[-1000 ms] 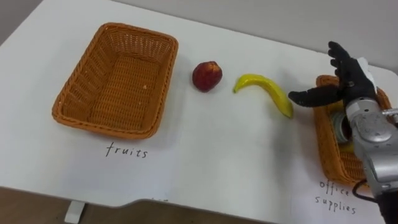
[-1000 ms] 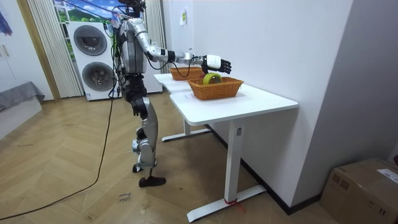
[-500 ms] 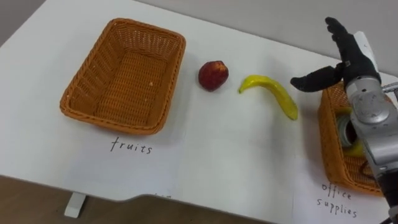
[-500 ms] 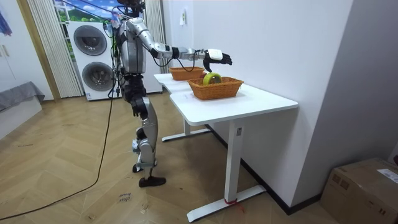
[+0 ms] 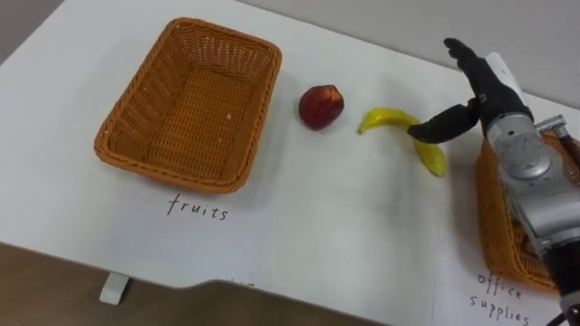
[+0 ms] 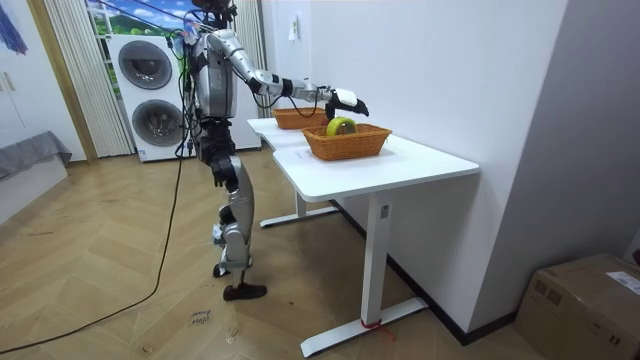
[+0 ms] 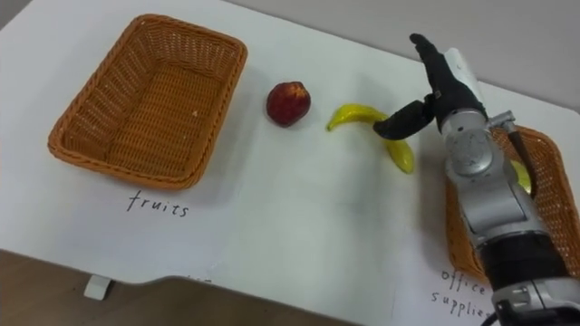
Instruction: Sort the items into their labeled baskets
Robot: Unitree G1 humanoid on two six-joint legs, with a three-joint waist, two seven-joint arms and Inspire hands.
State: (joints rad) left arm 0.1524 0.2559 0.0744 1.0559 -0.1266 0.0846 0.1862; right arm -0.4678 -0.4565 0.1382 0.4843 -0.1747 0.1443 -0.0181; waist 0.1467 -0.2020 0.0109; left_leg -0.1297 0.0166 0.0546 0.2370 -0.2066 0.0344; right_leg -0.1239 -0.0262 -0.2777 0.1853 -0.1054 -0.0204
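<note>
A red apple [image 5: 321, 106] and a yellow banana [image 5: 385, 117] lie on the white table [image 5: 308, 217], between two wicker baskets. The fruits basket [image 5: 186, 101] at the left holds nothing. At the right edge stands the office supplies basket [image 5: 497, 226], with a yellow item [image 7: 519, 177] inside. My right hand [image 5: 478, 91] hovers open just above the banana's right end, fingers straight and thumb stretched over the banana. In the room view I stand at the table's long side with the right hand [image 6: 346, 98] reached out over the table.
Handwritten labels lie on the table: one [image 5: 197, 210] in front of the left basket, one [image 5: 498, 301] in front of the right basket. The table's near edge [image 5: 181, 282] runs along the bottom. A wall runs behind the table.
My right hand has moved left from above the office supplies basket to above the banana's right end. The whole eye view has shifted slightly; the fruit lies where it was.
</note>
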